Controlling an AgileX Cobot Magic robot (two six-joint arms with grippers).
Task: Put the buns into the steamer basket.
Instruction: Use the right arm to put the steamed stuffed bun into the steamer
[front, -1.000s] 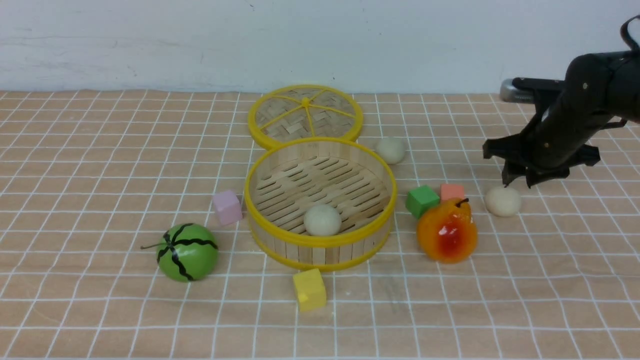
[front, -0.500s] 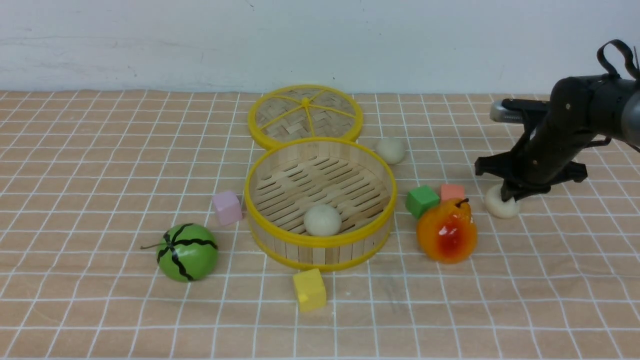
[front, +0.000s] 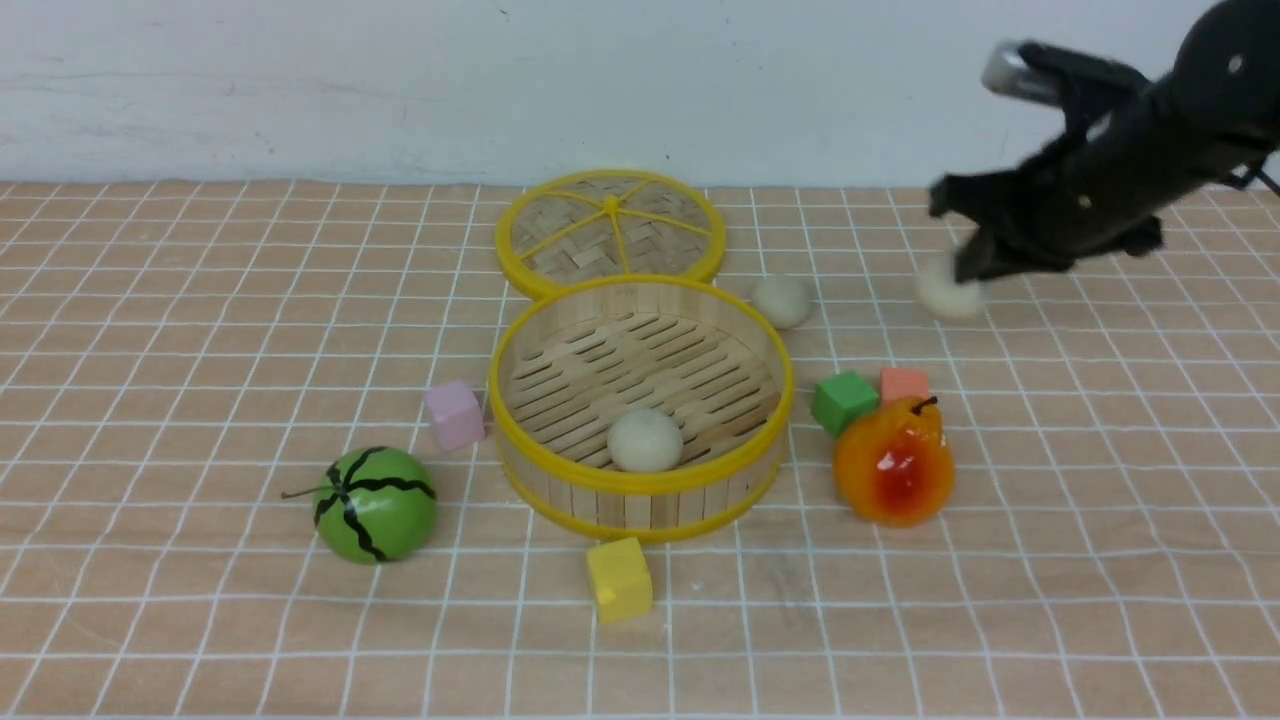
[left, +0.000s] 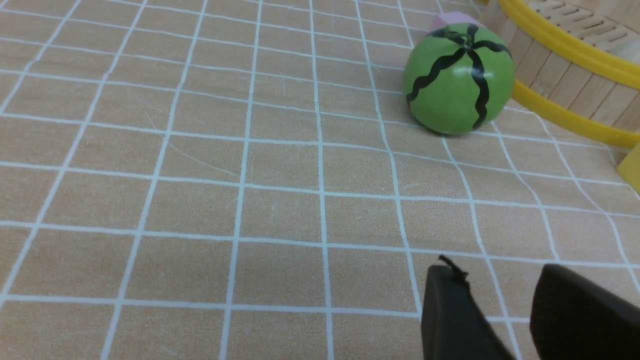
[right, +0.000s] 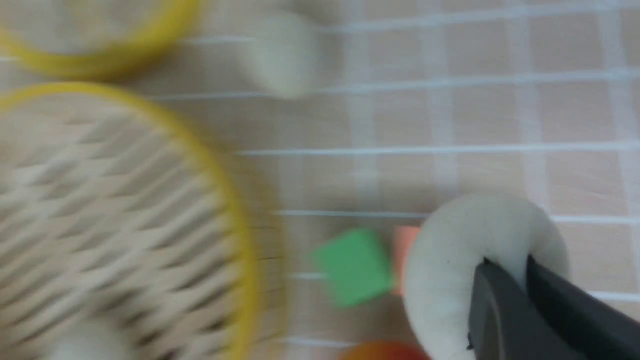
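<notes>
The steamer basket (front: 760, 400) stands mid-table with one cream bun (front: 645, 440) inside near its front wall. A second bun (front: 781, 300) lies on the cloth behind the basket's right side. My right gripper (front: 965, 275) is shut on the third bun (front: 945, 292) and holds it in the air at the right, above the cloth. In the right wrist view the bun (right: 465, 270) is pinched between my right gripper's tips (right: 505, 270), with the basket (right: 220, 165) off to one side. My left gripper (left: 495, 285) is open and empty, low over the cloth.
The woven lid (front: 610, 230) lies behind the basket. An orange-red pear (front: 893, 462), a green cube (front: 844, 401) and a pink-orange cube (front: 905, 383) sit right of the basket. A green melon ball (front: 375, 503), a pink cube (front: 455, 414) and a yellow cube (front: 619, 579) sit left and front.
My right gripper came down on the bun right of the pear, closed on it and has lifted it up and slightly left. Everything else stayed put.
</notes>
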